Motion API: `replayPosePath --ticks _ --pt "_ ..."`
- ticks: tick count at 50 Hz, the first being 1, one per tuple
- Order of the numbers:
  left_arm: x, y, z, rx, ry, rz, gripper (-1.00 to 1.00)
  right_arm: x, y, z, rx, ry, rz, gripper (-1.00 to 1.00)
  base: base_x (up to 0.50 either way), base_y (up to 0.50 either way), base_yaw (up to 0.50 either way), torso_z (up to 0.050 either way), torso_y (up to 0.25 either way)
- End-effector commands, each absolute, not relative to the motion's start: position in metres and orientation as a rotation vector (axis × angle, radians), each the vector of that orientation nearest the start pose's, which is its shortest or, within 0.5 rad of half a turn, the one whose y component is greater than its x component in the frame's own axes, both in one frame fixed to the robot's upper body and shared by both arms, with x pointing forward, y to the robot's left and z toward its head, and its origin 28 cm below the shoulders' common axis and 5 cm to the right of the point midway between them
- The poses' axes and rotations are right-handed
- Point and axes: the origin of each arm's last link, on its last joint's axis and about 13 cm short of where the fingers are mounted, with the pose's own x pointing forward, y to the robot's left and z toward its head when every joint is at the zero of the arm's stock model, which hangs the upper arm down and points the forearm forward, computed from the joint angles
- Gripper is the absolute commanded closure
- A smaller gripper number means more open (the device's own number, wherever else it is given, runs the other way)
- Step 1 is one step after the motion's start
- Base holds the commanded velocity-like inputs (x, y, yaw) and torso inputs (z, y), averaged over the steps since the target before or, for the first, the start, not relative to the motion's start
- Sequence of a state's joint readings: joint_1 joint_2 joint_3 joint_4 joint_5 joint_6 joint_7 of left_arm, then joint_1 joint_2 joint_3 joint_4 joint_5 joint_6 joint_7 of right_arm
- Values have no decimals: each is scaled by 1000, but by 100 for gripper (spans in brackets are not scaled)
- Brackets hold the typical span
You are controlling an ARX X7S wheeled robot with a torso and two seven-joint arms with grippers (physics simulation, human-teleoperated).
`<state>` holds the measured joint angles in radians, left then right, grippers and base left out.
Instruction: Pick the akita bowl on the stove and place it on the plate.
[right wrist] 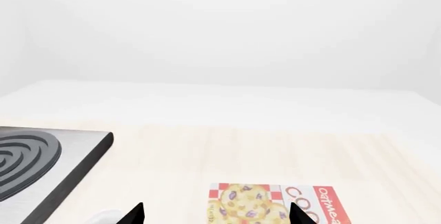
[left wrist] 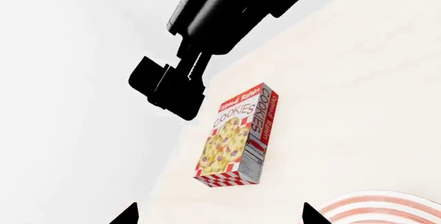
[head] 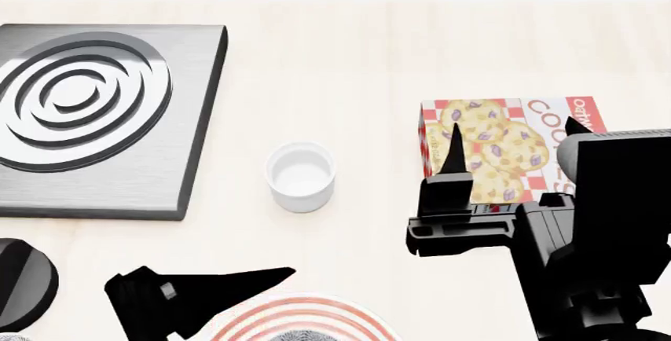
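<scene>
The stove [head: 105,113] lies at the table's back left, and nothing stands on its ring burner. It also shows in the right wrist view [right wrist: 41,157]. The plate [head: 304,319] with red rings sits at the head view's lower edge. A speckled grey sliver, seemingly the akita bowl [head: 300,336], shows inside the rings; the rest is cut off. My left gripper [left wrist: 219,214] is open and empty, just left of the plate [left wrist: 386,211]. My right gripper [right wrist: 215,214] is open and empty, hovering over the cookie box.
A small plain white cup [head: 301,176] stands between stove and cookie box. The cookie box [head: 504,148] lies flat at the right and shows in both wrist views [left wrist: 238,136] [right wrist: 276,206]. A round black knob [head: 21,278] sits before the stove. The right arm [left wrist: 200,48] crosses the left wrist view.
</scene>
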<state>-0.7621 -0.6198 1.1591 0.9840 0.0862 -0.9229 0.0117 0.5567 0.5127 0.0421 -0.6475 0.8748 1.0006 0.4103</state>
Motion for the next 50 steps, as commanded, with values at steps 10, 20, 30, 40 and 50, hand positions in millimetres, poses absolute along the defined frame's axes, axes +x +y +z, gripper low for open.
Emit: replayPosePath --ticks 10,20,30,40,50 --pt "194 171 207 819 -422 -705 -100 235 -145 217 -12 -96 94 -100 0 0 0 0 0" --pt "205 175 217 732 -416 -630 -100 235 -145 217 -12 -96 94 -100 0 0 0 0 0" --pt "211 178 225 646 -413 -577 -100 235 -145 217 -12 -95 94 -100 0 0 0 0 0" --pt "213 181 228 604 -408 -546 -100 235 -145 217 -11 -95 94 -100 0 0 0 0 0" --pt "217 188 236 519 -409 -479 -100 235 -145 217 -12 -95 94 -100 0 0 0 0 0"
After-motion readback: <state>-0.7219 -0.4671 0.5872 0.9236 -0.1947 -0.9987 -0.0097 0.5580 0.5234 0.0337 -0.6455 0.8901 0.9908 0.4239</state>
